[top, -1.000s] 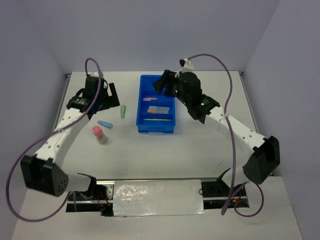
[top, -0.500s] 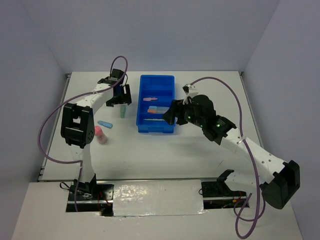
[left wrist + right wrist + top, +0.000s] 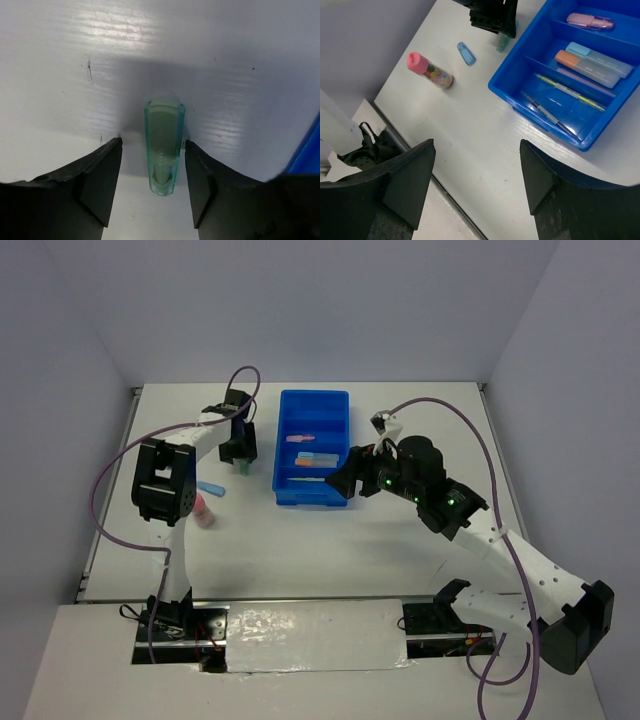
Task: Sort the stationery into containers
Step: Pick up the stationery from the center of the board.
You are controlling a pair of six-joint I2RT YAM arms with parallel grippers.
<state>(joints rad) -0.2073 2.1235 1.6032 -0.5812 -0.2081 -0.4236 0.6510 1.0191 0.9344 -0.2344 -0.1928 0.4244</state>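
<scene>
A translucent green marker piece (image 3: 163, 150) lies flat on the white table just left of the blue tray (image 3: 313, 397). My left gripper (image 3: 153, 145) is lowered over it with a finger on each side. A gap shows on the left and a thinner one on the right, so the jaws stand open. The piece (image 3: 242, 469) peeks out below the left gripper (image 3: 240, 453) in the top view. My right gripper (image 3: 347, 483) hovers open and empty off the tray's near right corner. The tray (image 3: 505, 87) holds a pink marker (image 3: 590, 21), a blue marker (image 3: 592, 52), an orange-grey marker (image 3: 585, 67), a yellow pen (image 3: 570, 90) and a grey pen (image 3: 547, 115).
A small blue piece (image 3: 210, 488) and a pink-capped chunky piece (image 3: 200, 508) lie on the table left of the tray, near the left arm's elbow. Purple cables loop over both arms. Grey walls close the table on three sides.
The left arm swung in over the green piece, came down on it, and its jaws have narrowed around it. The right arm drew back from over the tray toward the near right.
</scene>
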